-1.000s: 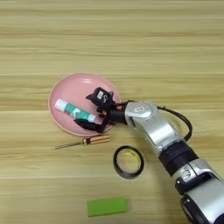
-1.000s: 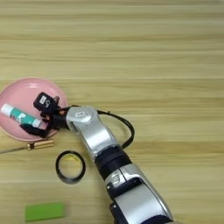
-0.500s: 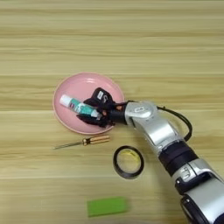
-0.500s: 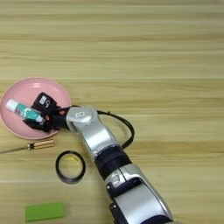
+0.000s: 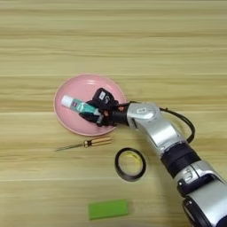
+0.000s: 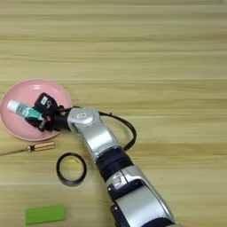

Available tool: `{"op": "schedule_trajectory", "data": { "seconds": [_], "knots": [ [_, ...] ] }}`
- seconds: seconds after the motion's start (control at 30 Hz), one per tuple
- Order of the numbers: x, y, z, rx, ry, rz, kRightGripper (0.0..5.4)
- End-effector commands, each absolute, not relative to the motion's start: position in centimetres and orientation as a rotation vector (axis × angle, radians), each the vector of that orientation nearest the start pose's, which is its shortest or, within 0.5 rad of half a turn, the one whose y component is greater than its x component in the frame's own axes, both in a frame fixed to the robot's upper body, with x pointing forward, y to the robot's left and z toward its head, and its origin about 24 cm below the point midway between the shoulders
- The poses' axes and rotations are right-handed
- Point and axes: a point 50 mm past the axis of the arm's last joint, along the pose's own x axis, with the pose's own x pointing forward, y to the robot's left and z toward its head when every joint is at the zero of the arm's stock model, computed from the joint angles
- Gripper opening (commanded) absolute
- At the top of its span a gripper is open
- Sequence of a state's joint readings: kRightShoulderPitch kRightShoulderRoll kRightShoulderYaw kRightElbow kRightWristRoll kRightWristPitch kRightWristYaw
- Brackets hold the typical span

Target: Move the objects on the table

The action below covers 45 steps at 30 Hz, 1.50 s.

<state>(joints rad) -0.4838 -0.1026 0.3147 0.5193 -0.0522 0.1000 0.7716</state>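
While my right arm reaches in from the lower right, its black two-fingered gripper [image 5: 94, 113] sits over the round pink shallow dish [image 5: 71, 122], the fingers clamped on the right end of the small white glue-stick tube with a teal label [image 5: 79, 105]. Tube lies angled inside the dish, white cap end toward the upper left, clear of the rim.

Around it: small screwdriver with an amber handle [image 5: 85, 143] lies just below the dish, its thin shaft pointing left, close to the rim but apart from it. Black tape ring with a yellowish inner core [image 5: 130, 163] lies flat below the silver forearm [image 5: 155, 128], just beside it. Flat green rectangular block [image 5: 108, 209] rests near the bottom edge, well apart from the rest. A black cable [image 5: 184, 123] loops off the forearm's right side.

Left eye view shows the whole dish with bare wood to its left; in the right eye view the dish touches the left edge and the screwdriver tip is cut off, but more of the arm shows.

Light-brown wooden table [image 5: 133, 40] is open across the top third.
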Motion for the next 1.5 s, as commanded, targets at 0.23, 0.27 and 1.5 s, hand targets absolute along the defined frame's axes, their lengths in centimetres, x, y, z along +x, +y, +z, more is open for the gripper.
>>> {"op": "schedule_trajectory", "data": {
  "seconds": [0.23, 0.27, 1.5],
  "knots": [
    [32.1, -4.6, 9.4, -0.274, 0.024, 1.077, 1.67],
    [32.2, -4.7, 9.7, -0.272, 0.015, 1.072, 1.67],
    [36.0, -12.3, 14.8, -0.253, -0.099, 0.756, 1.67]
  ]
}}
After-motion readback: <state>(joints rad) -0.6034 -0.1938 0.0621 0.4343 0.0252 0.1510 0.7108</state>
